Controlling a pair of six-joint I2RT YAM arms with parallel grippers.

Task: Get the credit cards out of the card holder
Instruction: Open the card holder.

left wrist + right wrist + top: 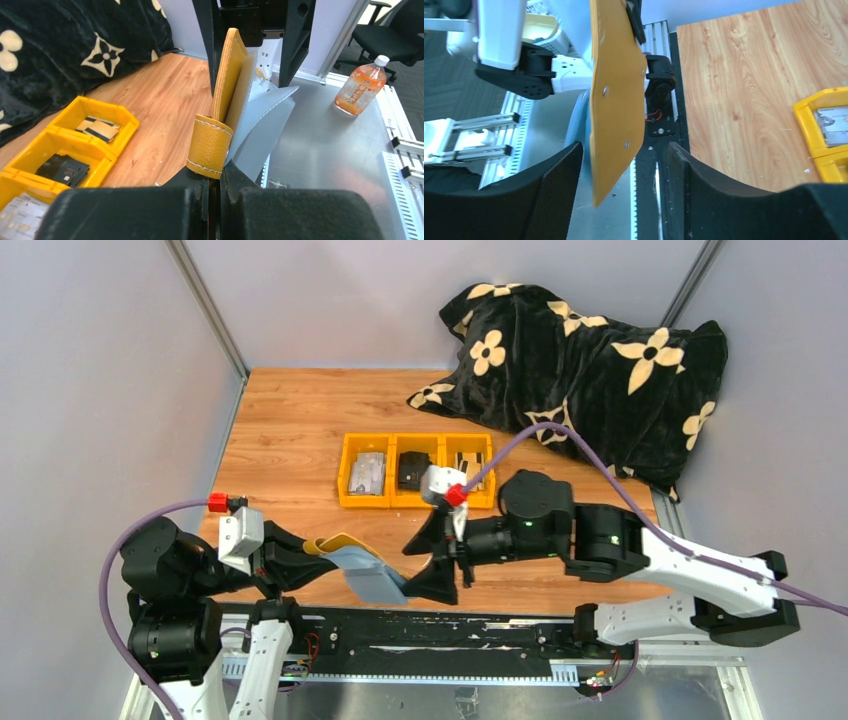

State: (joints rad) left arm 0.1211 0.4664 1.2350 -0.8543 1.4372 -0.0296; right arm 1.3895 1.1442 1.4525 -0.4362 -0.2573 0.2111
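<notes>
The left hand (215,186) is clenched on the folded end of the card holder (210,142). It holds the holder up off the tabletop (300,440) near the front edge, probably so the flaps fan toward the right hand (624,165). That hand is released (fingers wide either side of a yellow flap, touching nothing). Whether a card sits inside I cannot tell.
</notes>
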